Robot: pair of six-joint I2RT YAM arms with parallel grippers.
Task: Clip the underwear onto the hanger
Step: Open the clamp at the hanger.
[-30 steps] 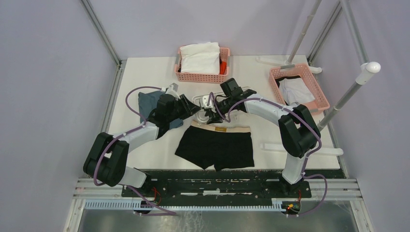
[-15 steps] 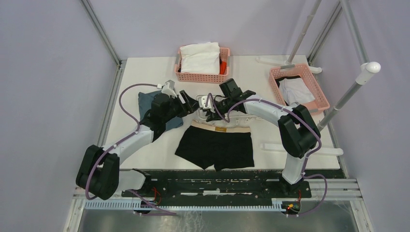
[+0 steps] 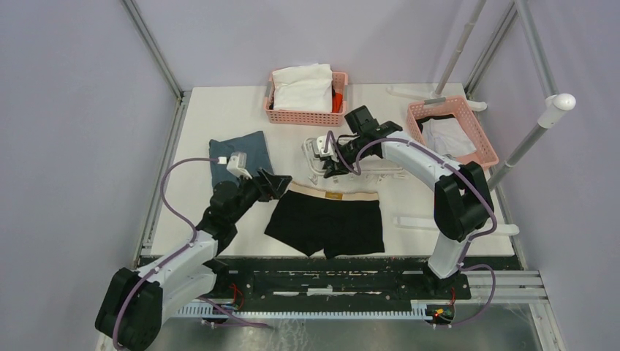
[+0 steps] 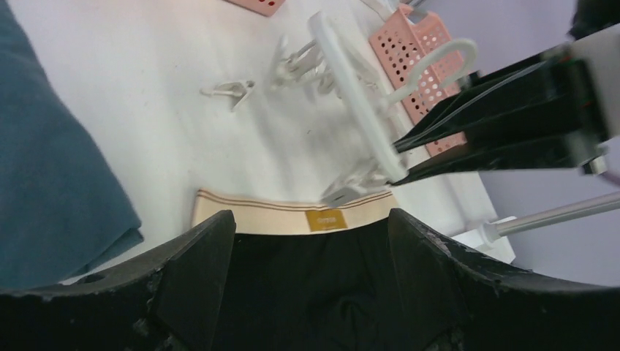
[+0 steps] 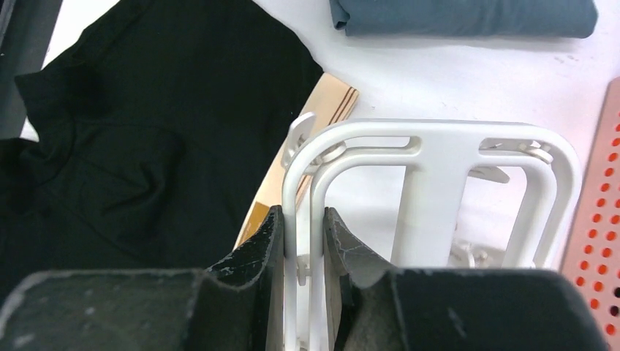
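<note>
The black underwear [image 3: 325, 219] with a tan waistband lies flat on the white table near the front edge. The white hanger [image 3: 358, 167] lies just beyond the waistband. My right gripper [image 3: 333, 157] is shut on the hanger's end rail; the right wrist view shows both fingers pinching the double rail [image 5: 303, 234], with the underwear [image 5: 146, 131] below left. My left gripper [image 3: 280, 180] is open and empty, well above the table by the waistband's left end. In the left wrist view its gripper [image 4: 308, 219] frames the underwear [image 4: 307, 292], with the hanger [image 4: 351, 95] beyond.
A folded blue-grey cloth [image 3: 237, 150] lies left of the hanger. A pink basket [image 3: 303, 117] with a white garment stands at the back. A second pink basket [image 3: 484, 142] stands at the right beside a slanted white pole [image 3: 515, 153]. A loose white clip [image 4: 230, 89] lies on the table.
My left arm has drawn back toward the near left, away from the hanger, and now sits by the waistband's left end. My right gripper has carried the hanger slightly right and farther back.
</note>
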